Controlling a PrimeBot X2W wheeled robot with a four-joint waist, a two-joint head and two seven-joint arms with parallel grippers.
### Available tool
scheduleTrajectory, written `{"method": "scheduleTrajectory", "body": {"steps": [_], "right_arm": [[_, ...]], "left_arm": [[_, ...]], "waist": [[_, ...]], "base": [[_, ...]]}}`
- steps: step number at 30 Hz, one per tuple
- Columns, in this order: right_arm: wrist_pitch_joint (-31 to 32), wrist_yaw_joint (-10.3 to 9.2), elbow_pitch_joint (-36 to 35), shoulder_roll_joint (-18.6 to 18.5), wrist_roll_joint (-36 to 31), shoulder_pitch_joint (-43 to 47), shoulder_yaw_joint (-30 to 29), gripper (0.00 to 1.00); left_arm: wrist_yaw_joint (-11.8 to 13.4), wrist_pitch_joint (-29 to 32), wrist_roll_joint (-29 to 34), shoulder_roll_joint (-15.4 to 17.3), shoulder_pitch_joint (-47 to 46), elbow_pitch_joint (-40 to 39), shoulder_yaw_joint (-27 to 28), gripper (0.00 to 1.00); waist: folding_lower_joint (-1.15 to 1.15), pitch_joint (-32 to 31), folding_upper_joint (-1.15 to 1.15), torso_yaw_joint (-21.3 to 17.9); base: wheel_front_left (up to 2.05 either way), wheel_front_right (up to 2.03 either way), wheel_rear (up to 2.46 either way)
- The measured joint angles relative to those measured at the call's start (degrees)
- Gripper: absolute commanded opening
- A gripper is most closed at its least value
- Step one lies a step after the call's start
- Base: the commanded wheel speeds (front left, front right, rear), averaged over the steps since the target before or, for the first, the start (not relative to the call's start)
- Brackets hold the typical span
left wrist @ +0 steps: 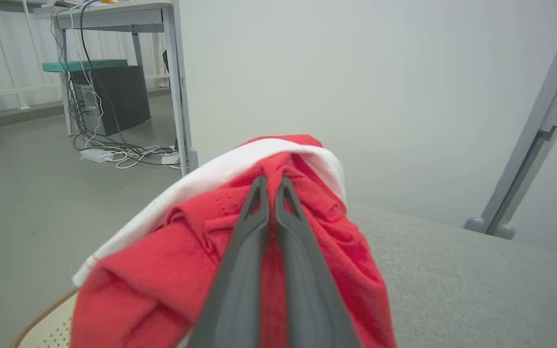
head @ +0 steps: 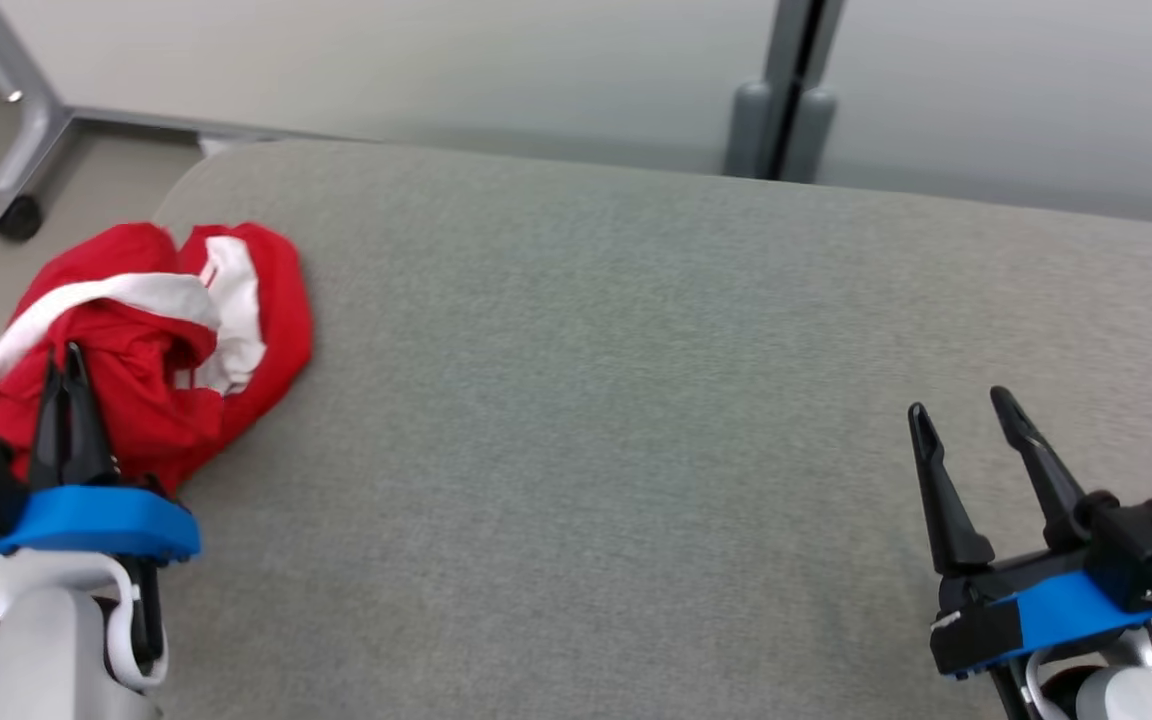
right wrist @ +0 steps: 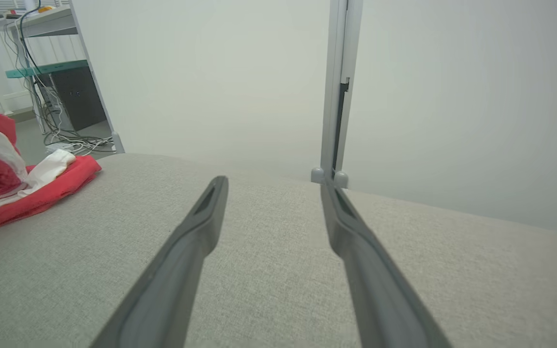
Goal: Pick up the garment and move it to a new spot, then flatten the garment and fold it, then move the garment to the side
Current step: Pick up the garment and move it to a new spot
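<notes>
The garment (head: 151,345) is a crumpled red piece with white bands, bunched at the left end of the grey cushioned surface (head: 636,420). My left gripper (head: 64,360) is shut on the garment, its two dark fingers pressed together into a red fold near the heap's near-left side. From the left wrist, the garment (left wrist: 211,237) rises as a mound around the gripper (left wrist: 271,181). My right gripper (head: 958,405) stands open above the bare cushion at the lower right, far from the cloth. In the right wrist view the gripper (right wrist: 273,186) holds nothing and the garment (right wrist: 12,169) lies at the far left.
The cushion's left edge drops to the floor beside the garment, where a pale woven seat (left wrist: 51,326) shows. A desk frame with a caster (head: 16,215) stands at the back left, with cables and a computer case (left wrist: 109,99) beneath. A grey partition post (head: 786,90) rises behind the cushion.
</notes>
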Motion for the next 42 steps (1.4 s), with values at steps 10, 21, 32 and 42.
{"method": "scheduleTrajectory", "body": {"steps": [10,21,32,42], "right_arm": [[-0.6,0.00,0.6,1.5,0.1,1.3,0.7,1.00],[-3.8,0.00,3.0,2.6,1.6,-2.0,1.6,1.00],[-6.8,0.00,6.6,3.4,2.5,-4.5,1.3,1.00],[-7.5,0.00,8.1,3.5,1.6,-4.9,0.6,1.00]], "left_arm": [[-1.3,4.5,2.9,-5.3,5.6,-16.5,-10.4,0.00],[-3.7,7.3,2.7,-8.6,-4.5,-12.3,-29.1,0.00],[-4.1,5.6,-2.0,-9.1,-9.2,-2.1,-44.5,0.36],[-0.6,0.4,-4.1,-9.1,-9.7,-4.1,-43.9,1.00]], "waist": [[0.02,-0.2,0.00,-9.5],[0.03,7.1,0.01,-22.1],[0.02,11.5,0.02,-26.3],[0.01,6.9,0.02,-21.4]], "base": [[0.00,0.00,0.00],[0.00,0.00,0.00],[0.00,0.00,0.00],[0.00,0.00,0.00]]}}
